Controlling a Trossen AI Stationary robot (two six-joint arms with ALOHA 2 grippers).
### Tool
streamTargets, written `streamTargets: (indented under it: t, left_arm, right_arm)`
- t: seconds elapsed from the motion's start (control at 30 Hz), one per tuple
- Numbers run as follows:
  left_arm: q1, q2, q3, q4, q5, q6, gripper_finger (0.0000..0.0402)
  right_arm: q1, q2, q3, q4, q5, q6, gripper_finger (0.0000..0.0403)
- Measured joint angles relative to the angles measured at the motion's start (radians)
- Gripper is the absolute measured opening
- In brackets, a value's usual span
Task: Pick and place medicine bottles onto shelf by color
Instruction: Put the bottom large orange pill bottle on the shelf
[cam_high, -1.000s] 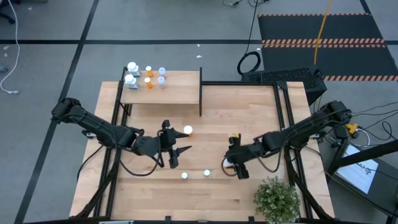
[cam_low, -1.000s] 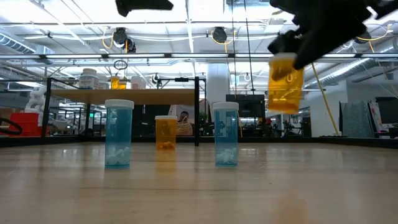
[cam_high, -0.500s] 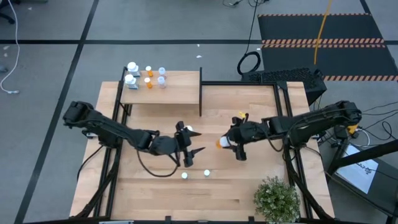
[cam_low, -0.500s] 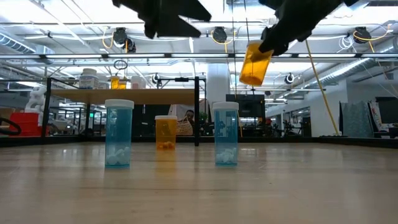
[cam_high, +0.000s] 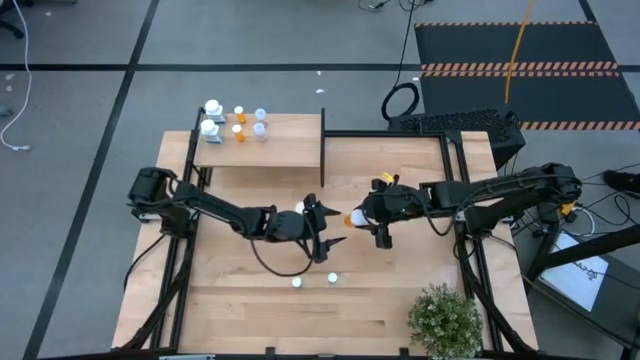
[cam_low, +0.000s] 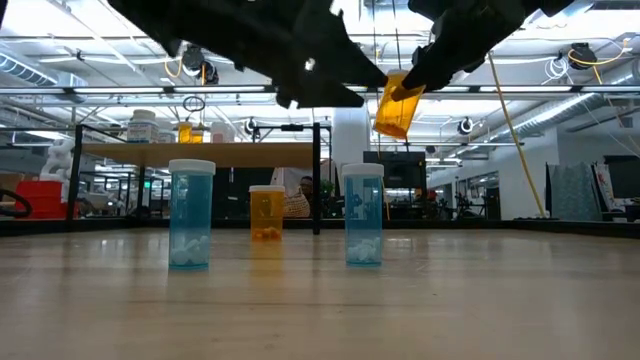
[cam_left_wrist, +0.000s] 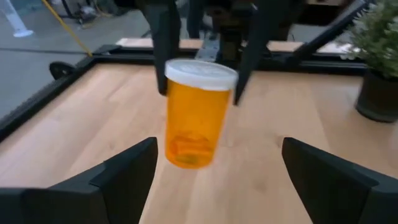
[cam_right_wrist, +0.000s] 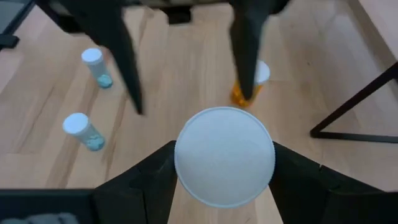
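My right gripper (cam_high: 362, 217) is shut on an orange medicine bottle (cam_left_wrist: 194, 115) with a white cap, above the table's middle. My left gripper (cam_high: 330, 228) stands open just left of it, facing it, with its fingers (cam_left_wrist: 127, 171) wide apart and short of the bottle. Another orange bottle (cam_right_wrist: 250, 87) and two blue bottles (cam_low: 191, 227) (cam_low: 363, 215) stand on their bases on the table. Several more bottles (cam_high: 238, 122) stand on the shelf (cam_high: 280, 150) at the far left. My right gripper pinches the orange bottle at its white cap end (cam_left_wrist: 200, 73), one finger on each side of it (cam_right_wrist: 152, 180). The fingers slant down from the table's right, and the cap faces back along them. The bottle hangs tilted, clear of the table (cam_low: 395, 105).
A green potted plant (cam_high: 443, 318) stands at the near right corner. The shelf's black upright panel (cam_high: 322, 150) rises at its right end. Black frame rails (cam_high: 455, 180) run along the table's right side.
My left gripper has swung toward the table's right and come down, up to the held bottle. My right gripper has carried the orange bottle up and away from the near edge, toward the table's middle. The bottle has tipped from upright to tilted.
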Motion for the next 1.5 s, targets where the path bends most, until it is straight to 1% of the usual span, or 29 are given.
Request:
streamTargets:
  t: [0.17, 0.23, 0.43, 0.6, 1.07, 1.4, 1.5]
  left_arm:
    - [0.033, 0.053, 0.000, 0.084, 0.000, 0.029, 0.0331]
    - [0.040, 0.077, 0.000, 0.112, 0.017, 0.040, 0.0326]
    - [0.048, 0.140, 0.002, 0.191, 0.030, 0.067, 0.0312]
    - [0.065, 0.166, 0.015, 0.213, 0.039, 0.069, 0.0298]
    - [0.055, 0.167, 0.027, 0.216, 0.046, 0.115, 0.0241]
    - [0.056, 0.167, 0.027, 0.227, 0.049, 0.123, 0.0186]
    - [0.055, 0.167, 0.026, 0.231, 0.049, 0.141, 0.0177]
  right_arm:
    - [-0.010, 0.000, 0.000, 0.021, -0.059, -0.011, 0.0216]
    - [-0.010, 0.000, 0.000, 0.037, -0.079, -0.012, 0.0216]
    - [-0.010, 0.000, 0.000, 0.051, -0.079, -0.026, 0.0216]
    - [-0.010, 0.000, 0.000, 0.082, -0.078, -0.026, 0.0216]
    - [-0.009, 0.000, 0.000, 0.087, -0.079, -0.008, 0.0217]
    - [-0.009, 0.000, 0.000, 0.086, -0.079, -0.026, 0.0217]
    - [-0.009, 0.000, 0.000, 0.087, -0.077, -0.027, 0.0217]
